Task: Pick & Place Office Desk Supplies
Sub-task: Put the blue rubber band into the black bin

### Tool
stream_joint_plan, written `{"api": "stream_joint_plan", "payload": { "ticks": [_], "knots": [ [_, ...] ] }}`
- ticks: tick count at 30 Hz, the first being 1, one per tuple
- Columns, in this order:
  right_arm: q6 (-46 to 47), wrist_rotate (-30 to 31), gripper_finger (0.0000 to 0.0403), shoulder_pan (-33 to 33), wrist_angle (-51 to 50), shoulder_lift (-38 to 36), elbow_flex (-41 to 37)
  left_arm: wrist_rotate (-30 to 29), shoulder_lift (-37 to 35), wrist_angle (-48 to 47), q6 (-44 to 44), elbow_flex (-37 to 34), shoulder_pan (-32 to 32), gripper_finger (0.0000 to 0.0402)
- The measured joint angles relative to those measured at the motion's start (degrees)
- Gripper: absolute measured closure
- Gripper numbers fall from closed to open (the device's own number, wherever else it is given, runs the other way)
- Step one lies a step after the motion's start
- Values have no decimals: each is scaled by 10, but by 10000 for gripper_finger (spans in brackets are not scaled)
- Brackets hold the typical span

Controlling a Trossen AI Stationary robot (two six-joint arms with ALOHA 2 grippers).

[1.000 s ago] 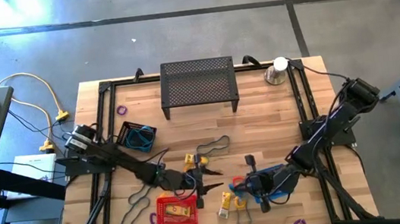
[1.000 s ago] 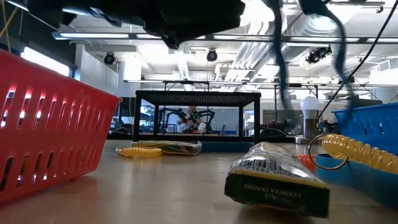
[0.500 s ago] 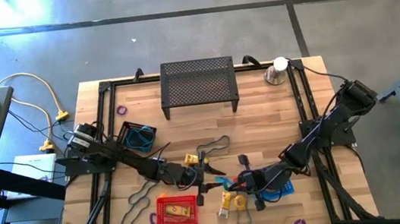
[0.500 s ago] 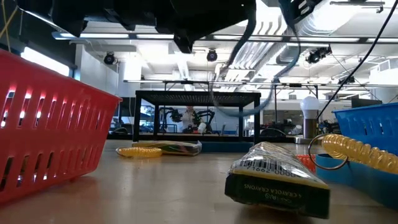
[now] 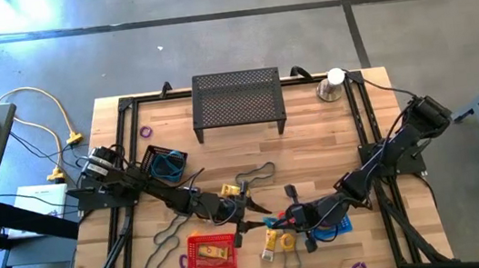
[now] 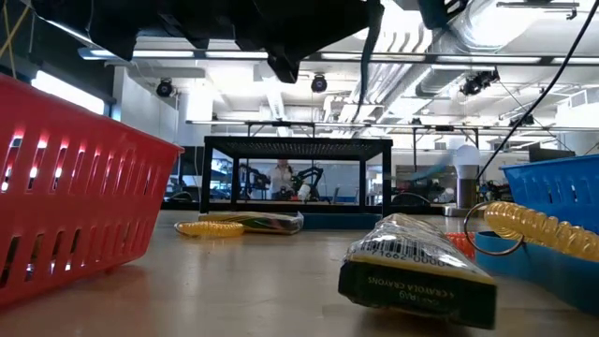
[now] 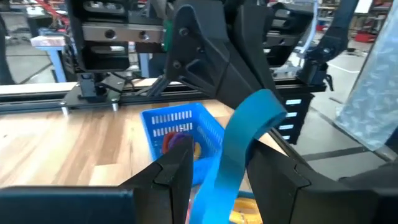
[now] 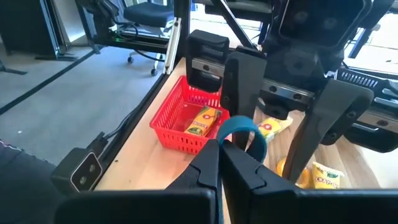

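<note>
While both arms meet over the near middle of the wooden table (image 5: pixel 314 143), I read this as a handover of one item, since the two grippers face each other tip to tip. Largest on the bench is the black mesh stand (image 5: pixel 238 103) at the far edge, well apart from the work. Nearer me sit the red basket (image 5: pixel 210 253) with a yellow crayon packet in it, below the left arm, and the blue basket (image 7: pixel 180 130) by the right arm, which I judge to be the sorting bins (hence the meeting point between them).

My left gripper (image 7: pixel 214 180) stands about half open, its fingers either side of a teal band (image 7: pixel 245 146), not yet gripping it. The right gripper (image 8: pixel 221 163) is fully closed, its tips just below the band's far loop, pinching it.

That teal band is flat, wide and flexible, curling into an arc held clear of the table. More yellow crayon packets (image 5: pixel 276 242) lie just beneath, and dark grey loops (image 5: pixel 163 239) rest loose on the left.
</note>
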Motion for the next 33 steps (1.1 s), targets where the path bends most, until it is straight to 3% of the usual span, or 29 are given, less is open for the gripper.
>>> {"api": "stream_joint_plan", "payload": {
  "ticks": [33],
  "knots": [
    [-26,-12,401,-1,12,-1,0,-13,37,46,-40,0,13,265]
  ]
}}
